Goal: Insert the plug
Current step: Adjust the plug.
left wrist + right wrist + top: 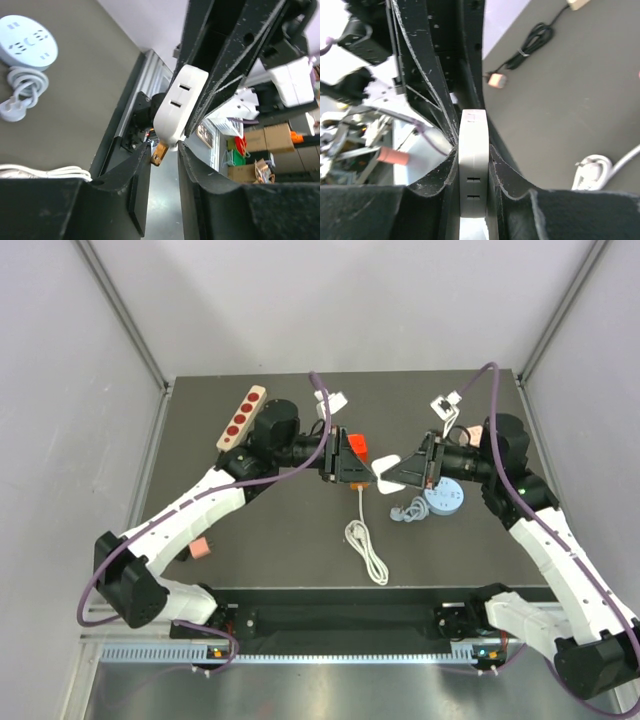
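Right pincer (473,150): clamped flat on a white adapter (177,107), held up between the arms, above the tabletop (270,530).
Left pincer (164,149): partly closed, with its tips on either side of the adapter's pronged end. I cannot tell whether they press it.
Plug (358,448): the white adapter in the right pincer. It is held in the air, above the tabletop. Both wrist views show it.
Plug's heading: longish, with its prong toward the left pincer.
Adapter's axis: runs from one pincer to the other, with the brass prong (159,153) toward the left one.
Step, as I judge it: passing the adapter across, with it not yet seated.
Doing it well: the left should grip the body squarely, clear of the prong, before the right lets go. Then steady the socket and press the plug in straight.
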{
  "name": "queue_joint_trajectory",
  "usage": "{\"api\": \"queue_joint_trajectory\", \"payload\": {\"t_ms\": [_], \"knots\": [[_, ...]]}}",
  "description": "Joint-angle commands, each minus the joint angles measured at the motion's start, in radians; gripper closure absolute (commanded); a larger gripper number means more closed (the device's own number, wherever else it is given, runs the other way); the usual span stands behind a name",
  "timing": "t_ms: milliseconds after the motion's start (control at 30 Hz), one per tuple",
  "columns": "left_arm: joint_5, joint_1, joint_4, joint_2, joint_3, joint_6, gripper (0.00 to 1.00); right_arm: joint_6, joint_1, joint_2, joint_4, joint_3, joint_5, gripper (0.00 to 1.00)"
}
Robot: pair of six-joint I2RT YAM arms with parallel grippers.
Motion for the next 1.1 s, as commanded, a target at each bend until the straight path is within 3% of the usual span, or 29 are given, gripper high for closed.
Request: {"api": "queue_joint_trajectory", "payload": {"t_ms": [0, 100, 167, 200, 300, 500, 633, 1067], "knots": [[-0.096, 0.010, -0.042, -0.022, 0.059, 0.008, 0.94, -0.096, 0.001, -0.004, -0.118, 0.040, 0.093, 1.00], [-0.113, 0.011, -0.052, -0.026, 0.063, 0.002, 0.79, -0.109, 0.001, -0.007, -0.135, 0.046, 0.105, 1.00], [-0.109, 0.014, -0.049, -0.029, 0.063, 0.012, 0.63, -0.109, -0.001, -0.005, -0.133, 0.046, 0.084, 1.00], [-0.107, 0.020, -0.051, -0.029, 0.063, 0.020, 0.51, -0.108, 0.001, -0.008, -0.129, 0.047, 0.073, 1.00], [-0.063, 0.060, -0.045, -0.030, 0.057, 0.046, 0.44, -0.093, 0.001, -0.022, -0.107, 0.046, 0.038, 1.00], [0.156, 0.094, 0.165, -0.041, 0.003, 0.019, 0.42, -0.048, 0.001, -0.039, -0.038, 0.024, -0.034, 1.00], [0.227, 0.092, 0.233, -0.044, -0.014, 0.009, 0.41, 0.022, 0.002, -0.053, 0.043, -0.005, -0.073, 1.00], [0.208, 0.049, 0.228, -0.021, -0.024, 0.035, 0.48, 0.081, 0.001, -0.044, 0.123, -0.042, -0.123, 1.00]]}}
